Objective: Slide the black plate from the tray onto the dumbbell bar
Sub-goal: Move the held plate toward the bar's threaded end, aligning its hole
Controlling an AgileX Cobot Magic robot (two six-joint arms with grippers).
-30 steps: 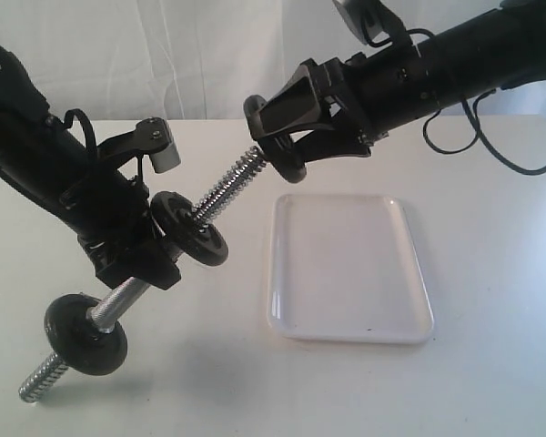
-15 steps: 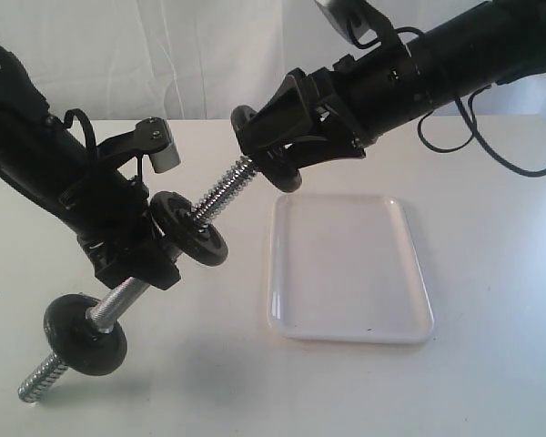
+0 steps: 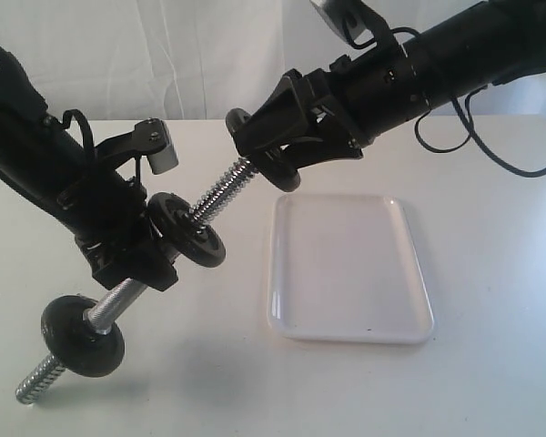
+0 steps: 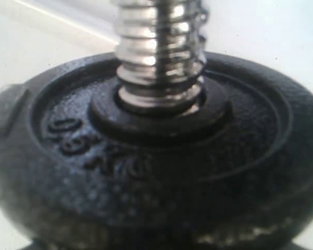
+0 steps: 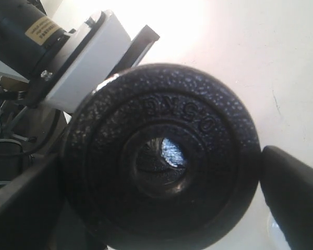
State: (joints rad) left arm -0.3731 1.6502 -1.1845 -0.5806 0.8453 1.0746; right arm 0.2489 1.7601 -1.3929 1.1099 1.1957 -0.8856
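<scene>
My right gripper (image 3: 259,146) is shut on the black plate (image 3: 284,175), holding it on edge at the upper threaded end of the dumbbell bar (image 3: 220,193). In the right wrist view the black plate (image 5: 208,172) fills the space between both fingers, and the bar's tip shows inside its centre hole. My left gripper (image 3: 132,259) is shut on the bar's smooth middle and holds it tilted above the table. One black disc (image 3: 189,232) sits on the bar just above that grip, another (image 3: 80,335) near the low end. The white tray (image 3: 346,264) lies empty at centre right.
The left wrist view is filled by the upper disc (image 4: 146,172) and the threaded bar (image 4: 159,52) rising out of it. A white camera block (image 3: 162,150) sticks out from the left arm. A black cable (image 3: 519,164) hangs in a loop from the right arm at the far right.
My right gripper has carried the black plate slightly left, onto the bar's upper threaded end. The bar and the left arm have barely shifted.
</scene>
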